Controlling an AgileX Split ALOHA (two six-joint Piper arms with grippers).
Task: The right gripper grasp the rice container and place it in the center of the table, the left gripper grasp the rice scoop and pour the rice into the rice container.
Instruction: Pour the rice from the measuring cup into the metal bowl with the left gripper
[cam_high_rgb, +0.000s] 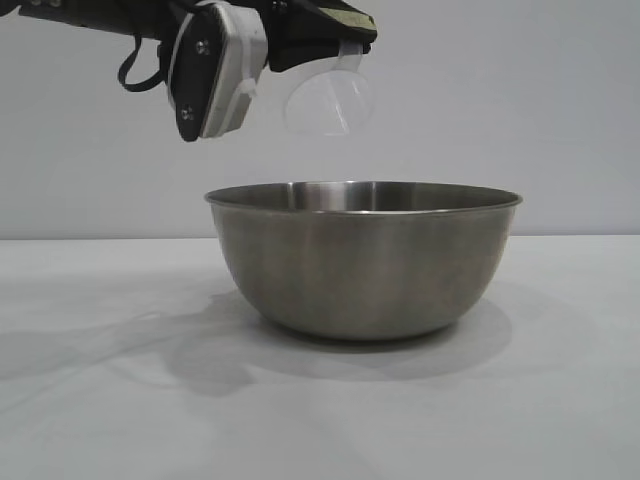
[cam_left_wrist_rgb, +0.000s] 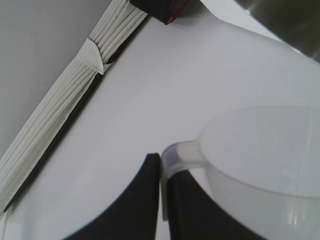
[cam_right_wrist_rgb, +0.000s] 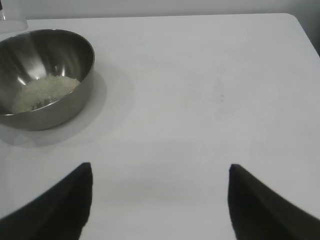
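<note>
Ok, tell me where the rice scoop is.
In the exterior view the rice scoop hangs at upper centre, held by the left gripper just above the rice container.

No legible text, labels, brand marks, numbers or signs in any view. Rice container: plain brushed steel, unmarked outside; inside wall also bare in the right wrist view. Rice scoop: translucent plastic, no graduation lines or figures readable. Tabletop: plain white, unprinted.
</note>
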